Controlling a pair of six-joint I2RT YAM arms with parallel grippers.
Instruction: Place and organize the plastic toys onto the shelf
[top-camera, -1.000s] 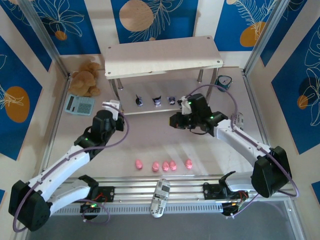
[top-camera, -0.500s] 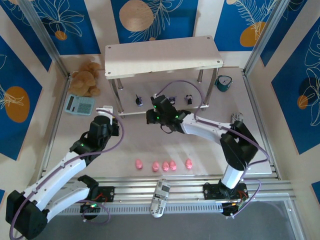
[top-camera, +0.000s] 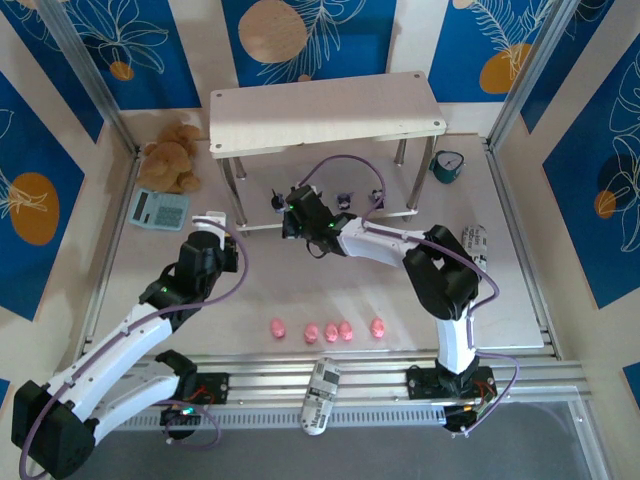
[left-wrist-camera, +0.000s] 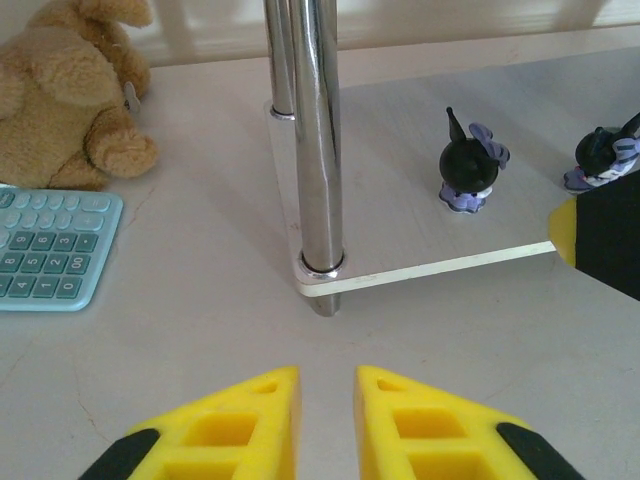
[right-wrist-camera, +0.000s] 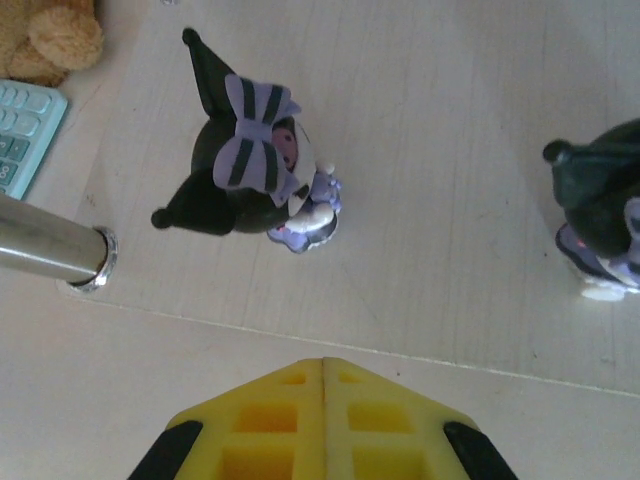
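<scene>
The shelf (top-camera: 325, 110) stands at the back, and its lower board (left-wrist-camera: 400, 230) carries four dark purple-and-white figurines (top-camera: 278, 201) (top-camera: 345, 200) (top-camera: 377, 196). My right gripper (top-camera: 289, 220) is shut and empty at the board's front edge; just beyond its tips (right-wrist-camera: 323, 362) stands the bow-wearing figurine (right-wrist-camera: 250, 160), with another (right-wrist-camera: 600, 220) to the right. My left gripper (top-camera: 212, 222) hovers over the table short of the shelf's front left leg (left-wrist-camera: 315, 150), its fingers (left-wrist-camera: 328, 385) slightly apart with nothing between. Several pink pigs (top-camera: 331, 331) lie in a row on the table near the front.
A brown teddy bear (top-camera: 172, 155) and a teal calculator (top-camera: 158, 208) sit left of the shelf. A teal clock (top-camera: 447, 165) stands at its right. A white remote-like device (top-camera: 320, 395) lies on the front rail, and a small cylinder (top-camera: 475, 240) lies at the right.
My right arm has swept left along the front of the lower board, from its middle towards its left end. My left gripper has drawn back slightly and its fingers have parted a little.
</scene>
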